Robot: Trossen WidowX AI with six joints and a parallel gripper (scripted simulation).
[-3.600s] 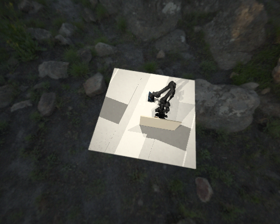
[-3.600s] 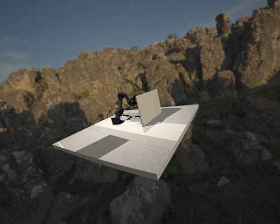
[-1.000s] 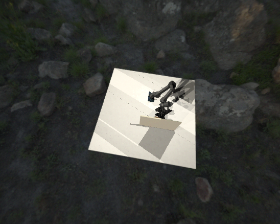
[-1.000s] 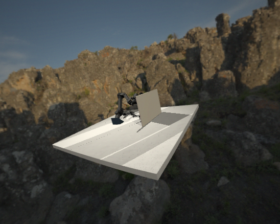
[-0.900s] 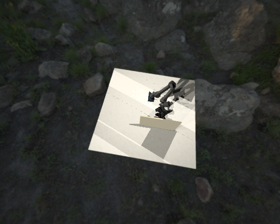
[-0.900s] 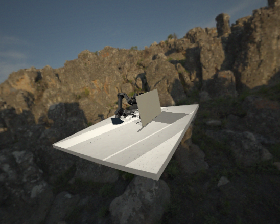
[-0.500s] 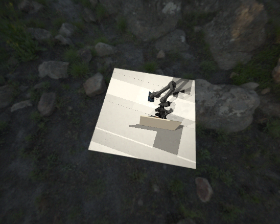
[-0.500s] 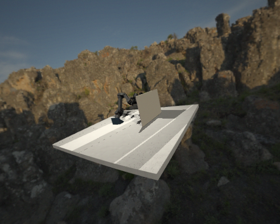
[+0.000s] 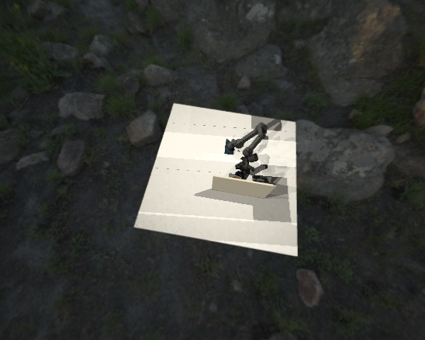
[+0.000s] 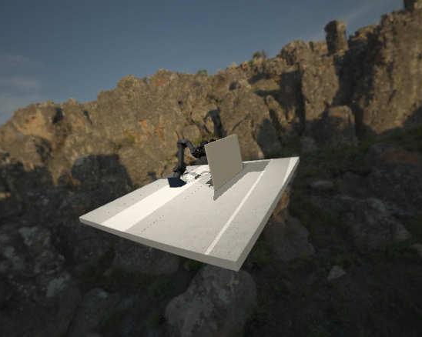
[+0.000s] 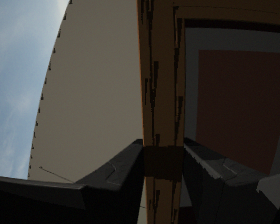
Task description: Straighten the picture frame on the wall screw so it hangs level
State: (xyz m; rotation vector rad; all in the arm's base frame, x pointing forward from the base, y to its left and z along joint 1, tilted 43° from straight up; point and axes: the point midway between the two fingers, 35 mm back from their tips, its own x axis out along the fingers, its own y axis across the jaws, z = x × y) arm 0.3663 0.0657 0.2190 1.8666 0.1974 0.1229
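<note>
The picture frame (image 11: 163,100) has a brown wooden border around a grey mat and a dark red picture. In the wrist view its near side bar runs almost straight up and down in front of the beige wall panel (image 11: 98,75) (image 9: 240,187) (image 10: 224,163). My gripper (image 11: 161,145) is shut on this bar, one finger on each side. In the top and exterior views the panel hides nearly all of the frame. The screw and the notched strip are hidden, and I cannot tell from these views how level the whole frame is.
The panel stands upright on a white table (image 9: 180,194) (image 10: 179,223). My arm (image 9: 250,145) (image 10: 181,155) reaches to the panel's far side from a dark blue base (image 9: 229,147) (image 10: 176,182). Shadows of the panel and arm fall across the table. Rocks surround it.
</note>
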